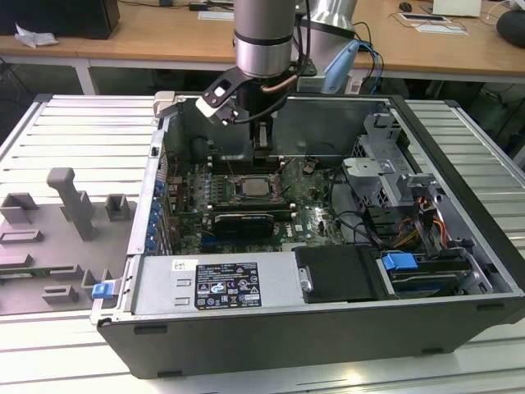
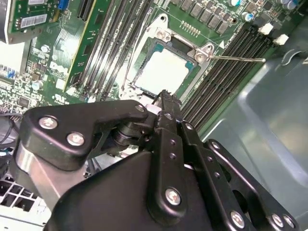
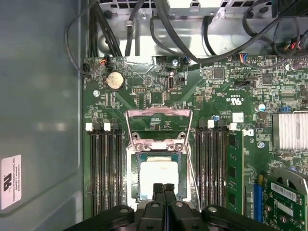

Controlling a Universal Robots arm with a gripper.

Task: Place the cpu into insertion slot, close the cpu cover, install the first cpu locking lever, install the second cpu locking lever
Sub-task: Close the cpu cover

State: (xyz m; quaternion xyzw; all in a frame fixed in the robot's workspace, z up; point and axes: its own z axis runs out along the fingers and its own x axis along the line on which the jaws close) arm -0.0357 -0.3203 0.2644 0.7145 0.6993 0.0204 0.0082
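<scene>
The cpu (image 3: pixel 159 174) lies flat in the insertion slot (image 3: pixel 134 177), its pale metal top showing, also in the second wrist view (image 2: pixel 165 72) and the exterior view (image 1: pixel 251 188). The cpu cover (image 3: pixel 159 113) stands swung back, open, off the socket's far side. A thin locking lever (image 2: pixel 237 59) sticks out free beside the socket. My gripper (image 3: pixel 164 188) hovers just above the chip's near edge, fingers pressed together and holding nothing; the exterior view has the gripper (image 1: pixel 261 151) hanging over the board behind the socket.
Memory slots (image 3: pixel 106 168) flank the socket on both sides. Black cables (image 3: pixel 183 43) cross the case beyond the board. A drive cage (image 1: pixel 385 164) and power supply (image 1: pixel 221 283) box in the motherboard. Grey fixtures (image 1: pixel 70 205) stand on the table at the exterior view's left.
</scene>
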